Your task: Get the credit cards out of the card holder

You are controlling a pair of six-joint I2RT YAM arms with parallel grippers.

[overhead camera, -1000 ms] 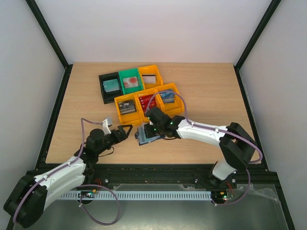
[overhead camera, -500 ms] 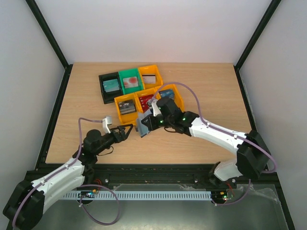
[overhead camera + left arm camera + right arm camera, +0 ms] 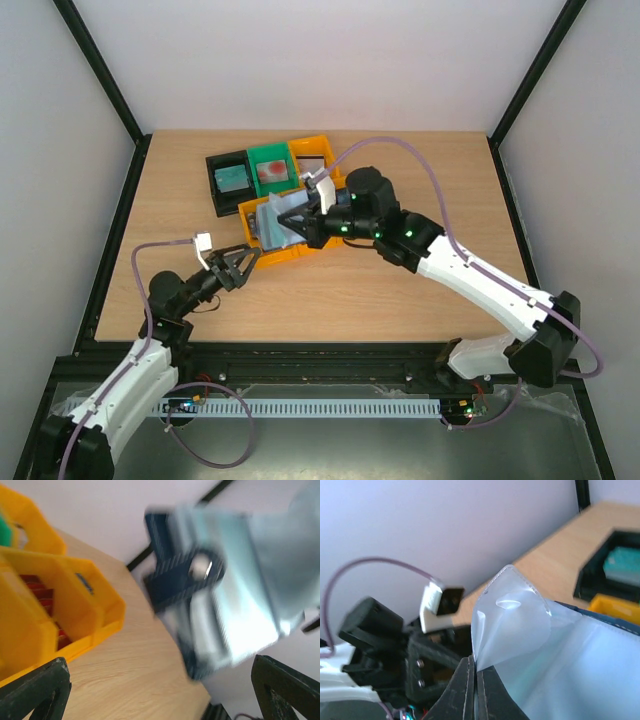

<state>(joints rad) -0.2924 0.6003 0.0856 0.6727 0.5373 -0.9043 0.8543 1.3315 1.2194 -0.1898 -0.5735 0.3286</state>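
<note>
Left tool (image 3: pixel 237 262), fingers spread wide and holding nothing, hovers over the worktop (image 3: pixel 400 290); just beyond it the right tool (image 3: pixel 303 226), fingers pressed together on a clear plastic sleeve (image 3: pixel 512 615) of the opened card holder (image 3: pixel 272 220), holds it aloft above the front orange bins (image 3: pixel 272 257), one showing a red card (image 3: pixel 37 585), the holder's pale inside facing the left tool. Farther behind the right tool, a black bin (image 3: pixel 213 185) with a teal credit card (image 3: pixel 232 179) inside, a green bin (image 3: pixel 268 150) with a red-marked card (image 3: pixel 270 173) and another orange bin (image 3: pixel 310 142) sit side by side on the worktop
</note>
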